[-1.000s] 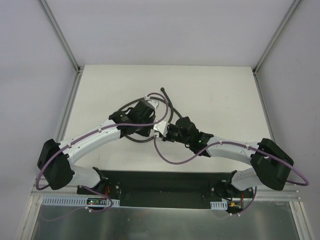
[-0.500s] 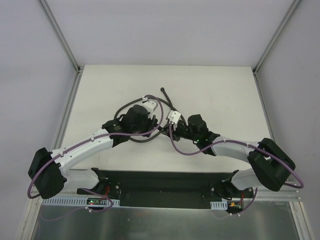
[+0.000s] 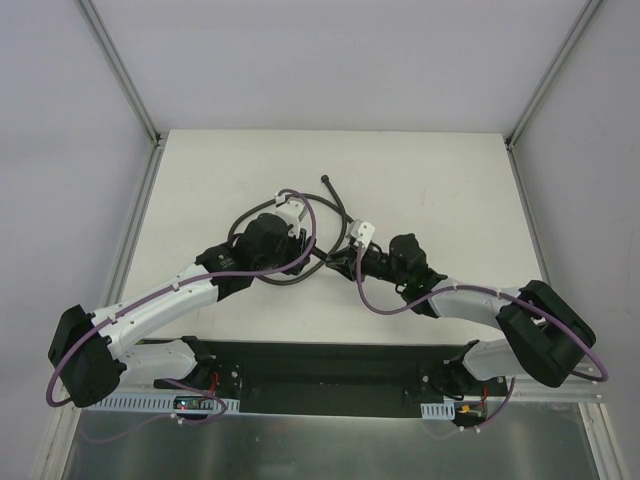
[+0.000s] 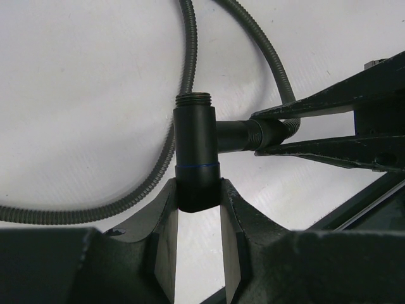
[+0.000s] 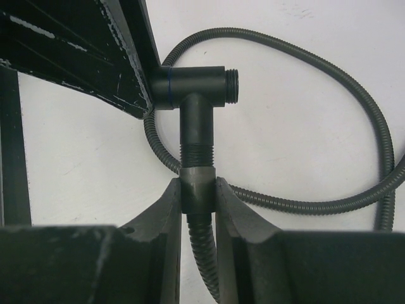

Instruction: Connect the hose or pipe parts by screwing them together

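A black T-shaped fitting with a blue ring and a threaded top is clamped at its lower end by my left gripper, which is shut on it. Its side branch runs into the hose's end nut, and my right gripper is shut on that nut. The dark grey flexible hose curls in a loop on the table behind. In the top view both grippers meet near the table's middle, the left gripper facing the right gripper, and the hose trails toward the back.
The white table is edged by aluminium frame rails at left and right. Purple cables hang in loops off both arms. A black base plate lies along the near edge.
Both wrists have turned with the joined parts. The left arm has drawn back a little and its elbow has sunk left. The right arm has drawn back. Both grips are unchanged.
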You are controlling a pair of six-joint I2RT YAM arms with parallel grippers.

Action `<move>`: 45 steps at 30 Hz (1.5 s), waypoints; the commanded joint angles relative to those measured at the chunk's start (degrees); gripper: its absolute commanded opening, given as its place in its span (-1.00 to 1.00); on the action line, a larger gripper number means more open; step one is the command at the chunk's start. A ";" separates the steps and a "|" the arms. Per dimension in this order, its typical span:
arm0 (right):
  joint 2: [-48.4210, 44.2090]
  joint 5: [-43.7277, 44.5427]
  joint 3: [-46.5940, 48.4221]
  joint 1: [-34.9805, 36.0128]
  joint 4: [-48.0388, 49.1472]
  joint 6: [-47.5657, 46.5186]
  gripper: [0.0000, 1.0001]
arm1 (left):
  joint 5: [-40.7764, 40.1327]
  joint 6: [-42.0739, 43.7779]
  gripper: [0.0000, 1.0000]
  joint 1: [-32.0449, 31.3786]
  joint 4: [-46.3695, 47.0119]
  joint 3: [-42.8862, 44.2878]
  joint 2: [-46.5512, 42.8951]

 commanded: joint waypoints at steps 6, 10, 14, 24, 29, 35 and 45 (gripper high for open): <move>-4.01 -2.48 1.67 -0.92 14.54 1.85 -0.99 | 8.34 -3.63 -1.00 -0.52 -1.87 0.40 1.17; -3.57 -4.77 2.11 -2.50 15.77 5.37 -0.99 | 8.26 -2.58 -1.00 -0.52 -1.00 -0.83 0.20; -2.17 -6.61 2.37 -4.00 19.71 10.46 -0.99 | 9.31 -1.87 -1.00 -0.52 2.08 -3.99 -1.82; 2.93 -16.19 3.25 -8.48 30.18 24.70 -0.99 | 12.39 1.73 -1.00 -0.52 9.63 -8.39 -4.80; 5.12 -16.72 3.43 -9.27 35.62 30.23 -0.99 | 14.84 2.88 -1.00 -0.52 16.83 -12.60 -6.82; 8.20 -19.71 4.48 -10.50 40.65 35.26 -0.98 | 13.89 3.49 -1.00 -0.52 22.56 -16.47 -10.26; 12.42 -26.30 8.00 -11.21 40.73 43.43 -0.99 | 15.55 13.93 -1.00 -0.52 29.14 -20.69 -12.98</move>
